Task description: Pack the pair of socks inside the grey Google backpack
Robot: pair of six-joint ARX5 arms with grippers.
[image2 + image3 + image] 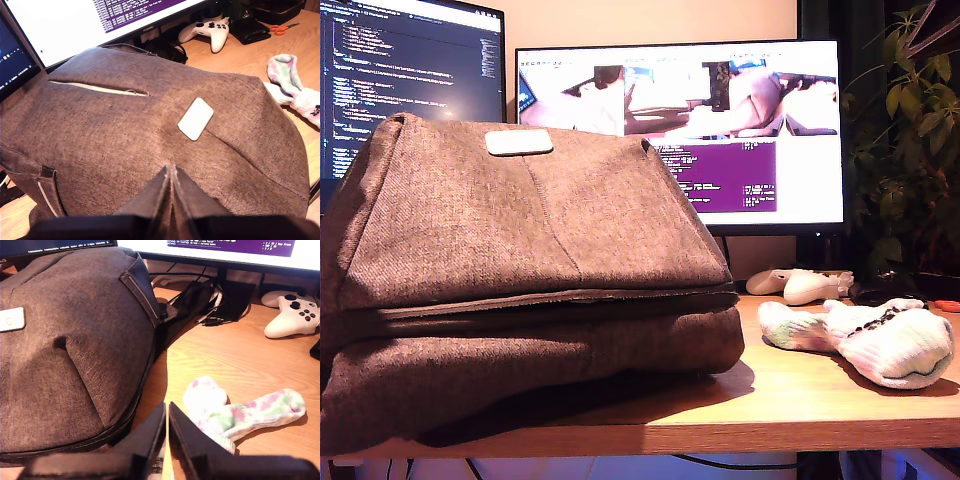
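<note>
My first pincer (170,172) hangs over the backpack (150,140), whose patch (195,118) lies just ahead of its tips. Beyond the backpack stands a monitor (100,20). My second pincer (167,412) hangs above the counter (235,360), backpack to one side, socks (235,415) close ahead, a controller (292,315) farther off.

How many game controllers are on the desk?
1 that I can see: a white controller on the desk below the big monitor, behind the socks. The backpack could hide more.
</note>
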